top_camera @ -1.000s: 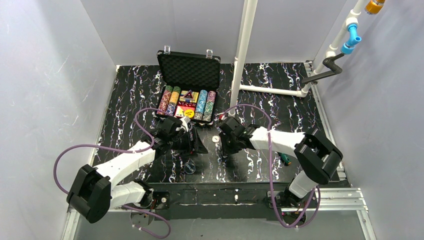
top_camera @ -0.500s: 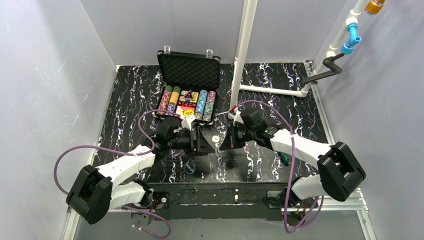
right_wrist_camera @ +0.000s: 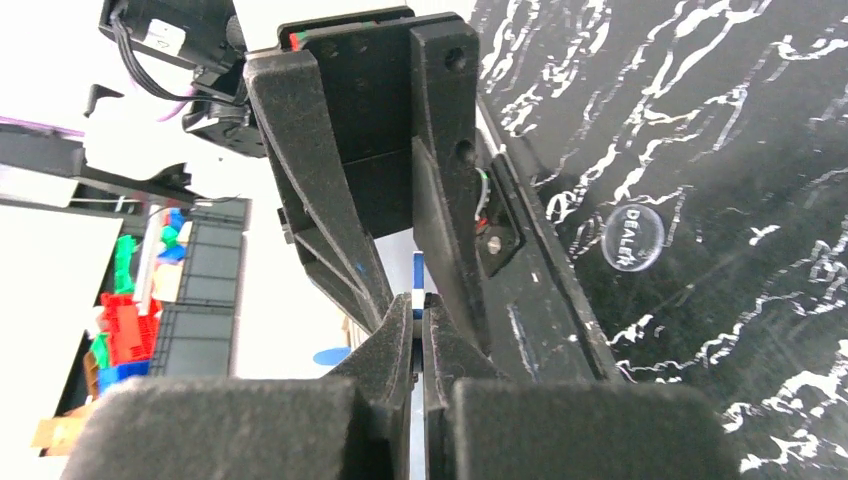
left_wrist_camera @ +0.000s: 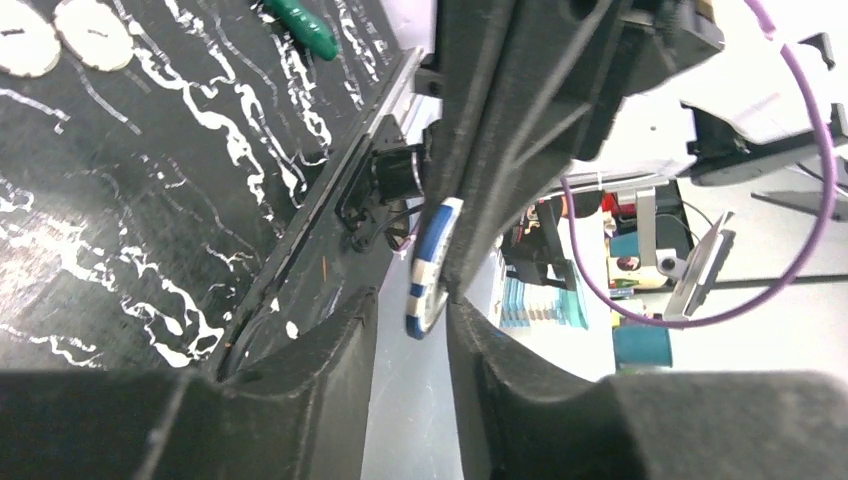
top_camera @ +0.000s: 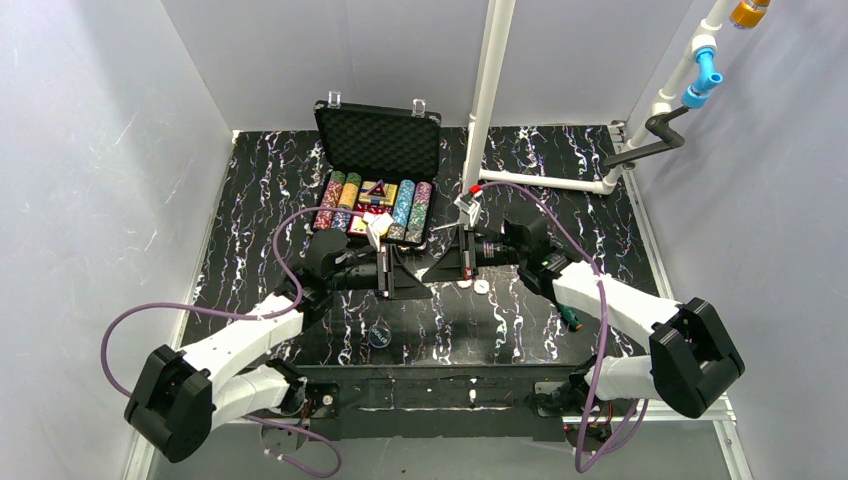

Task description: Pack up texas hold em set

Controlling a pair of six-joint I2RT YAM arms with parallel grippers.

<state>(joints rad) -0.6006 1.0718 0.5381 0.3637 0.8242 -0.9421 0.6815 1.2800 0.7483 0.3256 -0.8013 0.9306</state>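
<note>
The black foam-lined case (top_camera: pixel 378 140) stands open at the back, with rows of coloured chips (top_camera: pixel 340 203) in its tray. Above the middle of the mat the two grippers meet tip to tip. My right gripper (top_camera: pixel 446 264) (right_wrist_camera: pixel 418 305) is shut on a blue-and-white chip (right_wrist_camera: pixel 418 272) held on edge. That chip (left_wrist_camera: pixel 430 265) sits between the fingers of my left gripper (top_camera: pixel 418 272) (left_wrist_camera: pixel 410 318), against one finger, with a gap to the other. Two white discs (left_wrist_camera: pixel 25 45) lie on the mat.
A clear dealer disc (top_camera: pixel 378 335) (right_wrist_camera: pixel 633 237) lies near the front edge. A green-handled screwdriver (top_camera: pixel 570 318) (left_wrist_camera: pixel 300 25) lies at the right by the right arm. A white upright pipe (top_camera: pixel 485 110) stands just right of the case.
My right gripper shut, rose from the mat and swung level toward the left gripper. The left gripper turned to face it, and its jaws narrowed around the chip.
</note>
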